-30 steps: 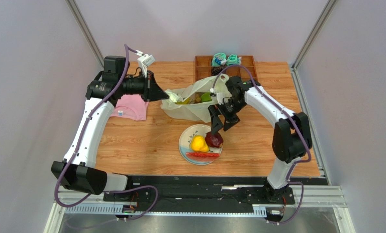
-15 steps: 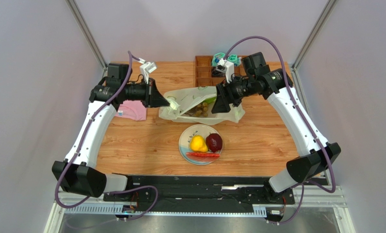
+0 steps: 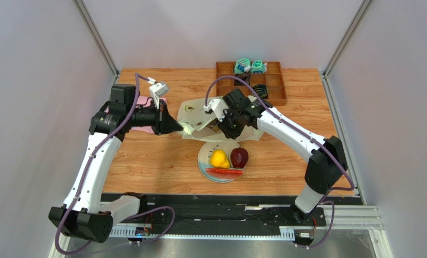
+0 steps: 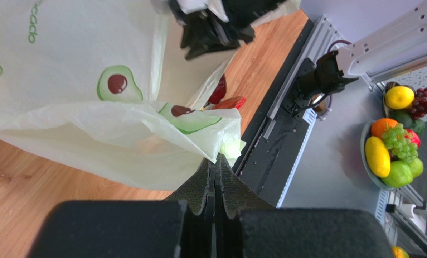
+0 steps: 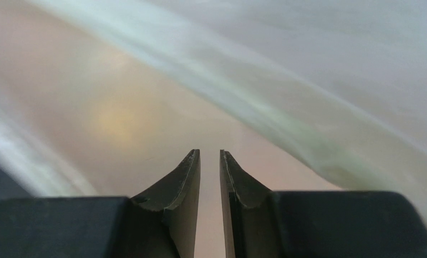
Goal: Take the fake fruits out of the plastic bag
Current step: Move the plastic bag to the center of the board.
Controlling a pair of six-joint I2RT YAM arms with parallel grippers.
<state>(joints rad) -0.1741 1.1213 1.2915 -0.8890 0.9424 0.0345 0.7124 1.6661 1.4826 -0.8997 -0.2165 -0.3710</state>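
Observation:
The plastic bag (image 3: 196,112) lies behind the white plate (image 3: 209,155), pale yellow-green with avocado prints. My left gripper (image 3: 185,128) is shut on its near left edge (image 4: 229,148) and holds it up. My right gripper (image 3: 220,127) reaches into the bag's mouth from the right. In the right wrist view its jaws (image 5: 210,153) stand a narrow gap apart with nothing between them, and only blurred film lies ahead. Three fake fruits lie on the plate: a yellow pear (image 3: 218,158), a dark red round one (image 3: 239,157) and a red slice (image 3: 224,172). Any fruit inside the bag is mostly hidden.
A brown wooden tray (image 3: 274,86) with teal and black small items stands at the back right. A pink folded cloth (image 3: 143,100) lies under the left arm. The black rail (image 3: 215,207) with the arm bases runs along the near edge.
My right arm left the plate, swung back round the bag and now pokes into its mouth, jaws closing from wide to a narrow gap. My left gripper drew the bag edge nearer.

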